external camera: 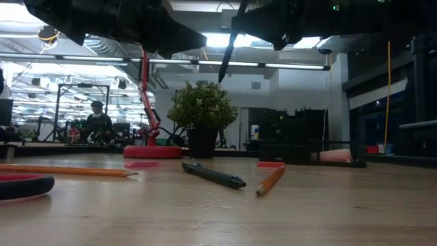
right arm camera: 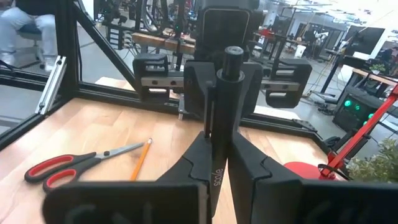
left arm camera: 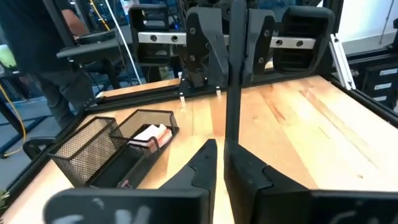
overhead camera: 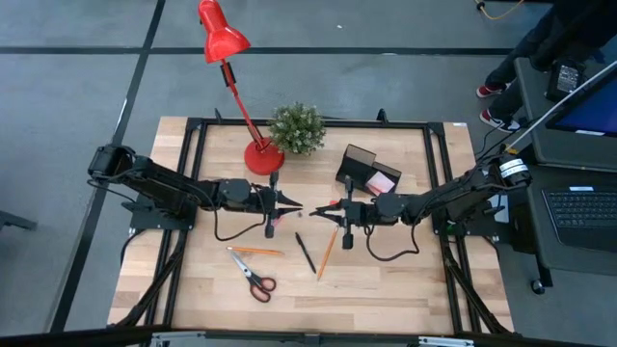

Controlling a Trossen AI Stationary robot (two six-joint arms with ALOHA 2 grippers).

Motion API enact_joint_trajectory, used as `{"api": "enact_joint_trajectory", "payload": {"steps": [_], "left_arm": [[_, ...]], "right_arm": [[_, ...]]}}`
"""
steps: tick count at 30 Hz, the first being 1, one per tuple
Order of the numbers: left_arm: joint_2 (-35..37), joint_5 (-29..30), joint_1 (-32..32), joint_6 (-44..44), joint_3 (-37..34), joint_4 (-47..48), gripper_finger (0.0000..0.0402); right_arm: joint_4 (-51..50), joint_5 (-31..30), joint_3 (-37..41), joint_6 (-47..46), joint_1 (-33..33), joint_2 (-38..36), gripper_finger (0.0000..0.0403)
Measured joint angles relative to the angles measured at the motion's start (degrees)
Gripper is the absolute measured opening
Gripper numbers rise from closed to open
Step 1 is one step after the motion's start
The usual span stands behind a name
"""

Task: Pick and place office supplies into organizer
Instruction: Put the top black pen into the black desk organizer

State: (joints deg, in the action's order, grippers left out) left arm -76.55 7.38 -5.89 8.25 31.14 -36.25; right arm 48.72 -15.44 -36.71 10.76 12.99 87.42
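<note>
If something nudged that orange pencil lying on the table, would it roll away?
The orange pencil lies flat on bare, level wood, so a sideways push would probably roll it a little. It looks thin and straight, likely stiff and light. The black pen beside it might stop it.

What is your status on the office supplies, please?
Handover: left claw shut but empty, right claw shut on black pen, mid-air. organizer not yet reached. scissors on table, not blocking.
</note>
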Motion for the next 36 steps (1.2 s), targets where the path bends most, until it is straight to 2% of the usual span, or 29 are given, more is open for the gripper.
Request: {"api": "enact_joint_trajectory", "payload": {"steps": [4,36], "left_arm": [[0.0,0.0,0.0,0.0,0.0,0.0,0.0003],[0.0,0.0,0.0,-0.6,0.0,0.1,0.0003]], "right_arm": [[-0.1,0.0,0.0,0.0,0.0,0.0,0.0026],[-0.2,-0.1,0.0,0.1,0.0,0.0,0.0025]]}}
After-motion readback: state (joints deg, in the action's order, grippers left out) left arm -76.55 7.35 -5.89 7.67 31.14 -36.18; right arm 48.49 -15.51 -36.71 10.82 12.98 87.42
